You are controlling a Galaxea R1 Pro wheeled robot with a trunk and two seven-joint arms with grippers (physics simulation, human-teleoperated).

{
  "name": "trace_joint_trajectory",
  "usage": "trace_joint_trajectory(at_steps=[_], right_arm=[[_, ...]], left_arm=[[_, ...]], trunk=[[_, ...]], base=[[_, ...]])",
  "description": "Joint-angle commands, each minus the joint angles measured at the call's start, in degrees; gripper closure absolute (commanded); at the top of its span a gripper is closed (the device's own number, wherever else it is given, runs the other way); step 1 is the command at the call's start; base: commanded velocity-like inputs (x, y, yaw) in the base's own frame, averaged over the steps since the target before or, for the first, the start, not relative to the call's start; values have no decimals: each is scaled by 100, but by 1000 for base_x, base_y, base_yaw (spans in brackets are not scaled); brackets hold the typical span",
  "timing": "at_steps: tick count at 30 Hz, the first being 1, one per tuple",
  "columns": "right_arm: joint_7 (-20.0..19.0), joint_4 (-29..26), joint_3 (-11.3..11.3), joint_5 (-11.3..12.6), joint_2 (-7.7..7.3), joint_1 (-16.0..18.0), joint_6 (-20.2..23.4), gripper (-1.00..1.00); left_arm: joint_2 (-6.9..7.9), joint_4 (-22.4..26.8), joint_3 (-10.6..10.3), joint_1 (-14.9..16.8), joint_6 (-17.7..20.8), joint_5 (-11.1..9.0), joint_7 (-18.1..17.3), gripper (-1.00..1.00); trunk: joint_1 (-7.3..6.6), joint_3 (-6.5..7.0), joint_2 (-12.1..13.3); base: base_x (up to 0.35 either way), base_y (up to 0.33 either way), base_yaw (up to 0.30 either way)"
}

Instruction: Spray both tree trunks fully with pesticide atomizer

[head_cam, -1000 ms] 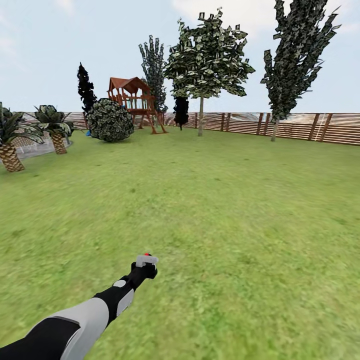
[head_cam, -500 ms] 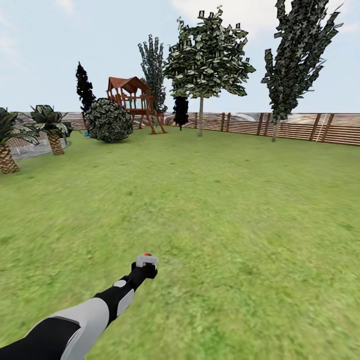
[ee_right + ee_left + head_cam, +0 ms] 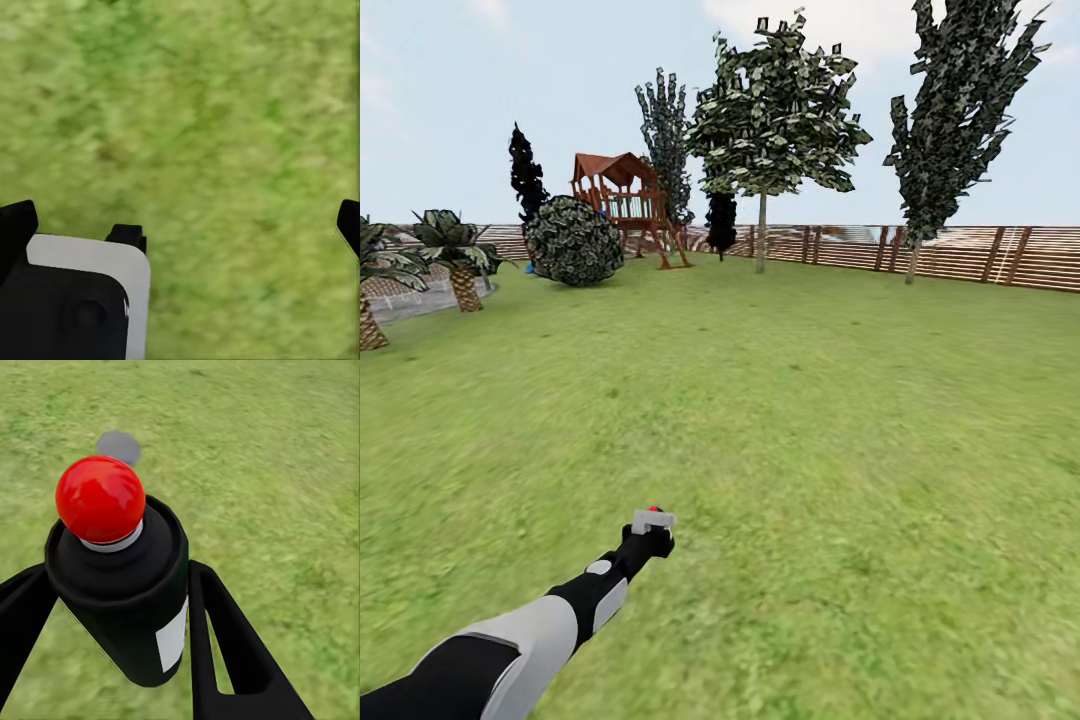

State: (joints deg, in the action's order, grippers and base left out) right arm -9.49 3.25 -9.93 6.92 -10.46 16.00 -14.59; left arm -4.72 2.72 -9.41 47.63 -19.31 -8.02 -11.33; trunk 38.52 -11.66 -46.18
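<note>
The left arm (image 3: 530, 630) reaches up from the lower left corner of the head view, and its gripper (image 3: 652, 524) sits a little left of centre in the lower third of the frame, closed around the spray bottle (image 3: 653, 515), whose red top just shows above the gripper. In the left wrist view the bottle (image 3: 124, 585) stands large in the middle of the frame: a black body with a round red cap and a white label on its side, clamped between two dark fingers (image 3: 225, 652) that press against it on either side. A small grey patch (image 3: 118, 446) lies on the grass (image 3: 285, 472) near the top of that frame; it may be a shadow, though the blur makes it hard to say.

In the head view the lawn (image 3: 810, 430) fills the middle and lower frame. Along the upper band runs a brown slatted fence (image 3: 980, 253). Two leafy trees stand in front of it, one at upper centre (image 3: 775, 100) and one at upper right (image 3: 955, 110), each on a thin pale trunk. A wooden playset (image 3: 622, 200) and a round bush (image 3: 573, 241) sit at upper left, with palm-like plants (image 3: 452, 255) at the left edge.

In the right wrist view, dark tips of the right gripper (image 3: 180, 225) show at the two side edges of the frame, well apart, over blurred grass.
</note>
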Motion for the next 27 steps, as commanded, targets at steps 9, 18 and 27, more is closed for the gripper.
trace_joint_trajectory(at_steps=[9, 18, 27], right_arm=[[0, 0, 0, 0, -1, 0, 0, -100], [-6, 0, 0, 2, 58, 0, 8, -100], [-9, 0, 0, 2, 100, 0, 9, -100]], left_arm=[[-19, 0, -12, 0, -2, 3, 25, 100], [-28, 0, -17, 0, -2, 3, 25, 100], [-29, 0, -18, 0, -2, 3, 25, 100]], trunk=[[0, 0, 0], [0, 0, 0], [0, -4, 0]], base=[[335, -77, 0], [335, -77, 0], [335, -77, 0]])
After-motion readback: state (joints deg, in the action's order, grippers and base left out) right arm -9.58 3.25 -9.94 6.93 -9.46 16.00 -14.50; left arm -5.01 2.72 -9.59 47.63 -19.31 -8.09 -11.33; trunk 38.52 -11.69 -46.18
